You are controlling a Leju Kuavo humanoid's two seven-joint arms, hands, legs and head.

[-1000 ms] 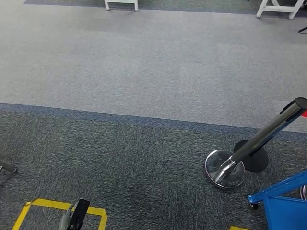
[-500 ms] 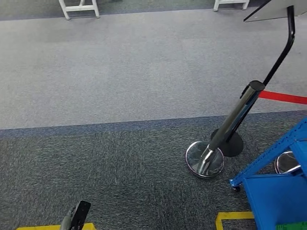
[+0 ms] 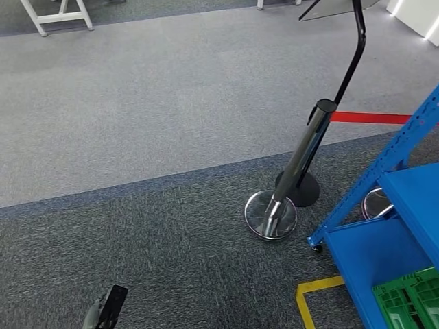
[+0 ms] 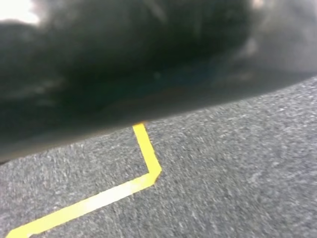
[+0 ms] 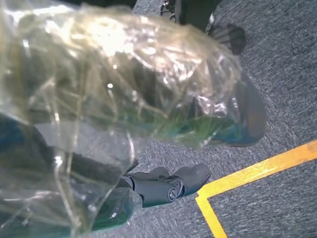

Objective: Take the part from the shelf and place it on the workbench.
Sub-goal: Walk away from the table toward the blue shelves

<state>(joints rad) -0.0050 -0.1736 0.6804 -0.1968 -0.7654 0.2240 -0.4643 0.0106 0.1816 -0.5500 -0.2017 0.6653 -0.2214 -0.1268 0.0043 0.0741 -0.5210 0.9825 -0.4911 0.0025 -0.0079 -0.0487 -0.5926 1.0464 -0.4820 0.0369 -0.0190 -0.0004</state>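
In the right wrist view my right hand [image 5: 164, 184] holds the part [image 5: 123, 84], a dark bulky piece wrapped in a crinkled clear plastic bag. The dark fingers reach out from under the bag, above grey carpet. The blue metal shelf [image 3: 393, 226] stands at the right edge of the head view, with a green crate [image 3: 409, 298] on its low level. Part of my left hand [image 3: 106, 310] pokes in at the lower edge of the head view, hanging over the carpet; how its fingers lie is not clear.
A chrome barrier post [image 3: 305, 154] on a round base [image 3: 270, 214] stands just left of the shelf, with a red belt [image 3: 370, 118] running right. A black sign stand [image 3: 354, 48] rises behind it. Yellow floor tape [image 3: 313, 295] marks a corner by the shelf. White table legs [image 3: 51, 17] stand far back left.
The camera has turned to the right: the whole floor scene has slid left and the blue shelf with its green crate has come further into view. My left hand keeps its place.
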